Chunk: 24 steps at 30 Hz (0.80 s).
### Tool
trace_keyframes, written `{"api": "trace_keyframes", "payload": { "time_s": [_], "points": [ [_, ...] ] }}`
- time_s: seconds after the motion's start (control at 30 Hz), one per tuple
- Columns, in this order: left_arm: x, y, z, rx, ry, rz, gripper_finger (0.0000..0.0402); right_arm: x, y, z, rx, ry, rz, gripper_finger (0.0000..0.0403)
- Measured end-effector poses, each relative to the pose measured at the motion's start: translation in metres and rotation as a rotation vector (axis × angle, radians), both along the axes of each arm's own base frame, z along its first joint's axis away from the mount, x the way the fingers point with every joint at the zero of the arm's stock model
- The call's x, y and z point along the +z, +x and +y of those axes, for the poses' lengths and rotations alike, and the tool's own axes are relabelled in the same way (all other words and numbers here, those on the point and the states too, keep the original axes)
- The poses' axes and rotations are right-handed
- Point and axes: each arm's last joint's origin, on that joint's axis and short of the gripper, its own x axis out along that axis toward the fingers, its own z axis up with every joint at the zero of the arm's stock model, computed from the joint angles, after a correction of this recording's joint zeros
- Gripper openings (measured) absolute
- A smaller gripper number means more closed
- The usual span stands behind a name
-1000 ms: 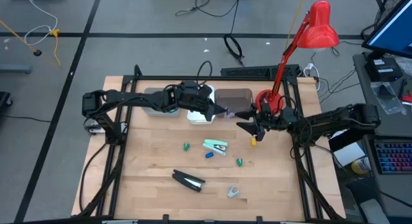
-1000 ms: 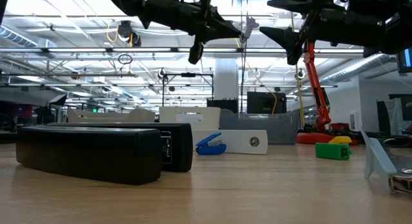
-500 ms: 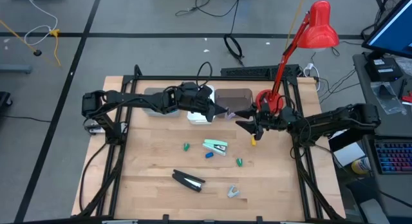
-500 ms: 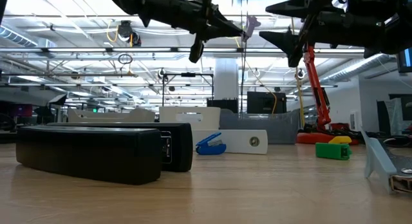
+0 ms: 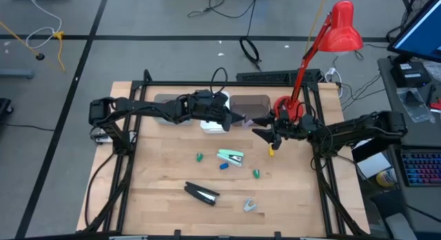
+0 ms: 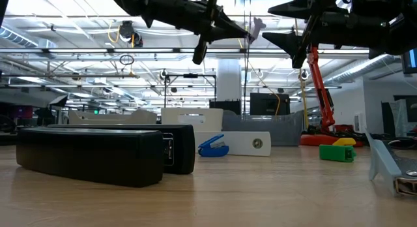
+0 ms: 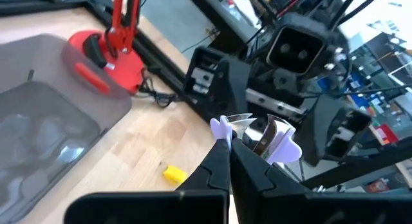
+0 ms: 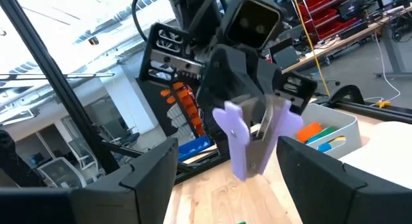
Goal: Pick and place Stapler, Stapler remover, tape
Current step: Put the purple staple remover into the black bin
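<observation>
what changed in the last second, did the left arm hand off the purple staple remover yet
Not yet. The left tool stays shut on the purple staple remover, which has crept slightly toward the right tool; that one remains open just short of it without closing. The black stapler, teal stapler and grey staple remover have not moved on the table.
</observation>
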Motion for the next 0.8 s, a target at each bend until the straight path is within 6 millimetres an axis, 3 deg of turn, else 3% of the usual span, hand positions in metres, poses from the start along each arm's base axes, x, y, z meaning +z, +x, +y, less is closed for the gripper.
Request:
{"api": "trace_keyframes", "payload": {
  "time_s": [0.3, 0.8],
  "points": [
    [-0.0045, 0.0043, -0.0002, 0.005, -0.012, -0.008, 0.0000, -0.0007, 0.0000, -0.0009, -0.029, 0.006, 0.007, 0.0228],
    [-0.0066, 0.0054, -0.0002, 0.006, -0.018, -0.005, 0.0000, -0.0017, 0.0002, -0.0009, -0.026, 0.014, 0.016, 0.0132]
  ]
}}
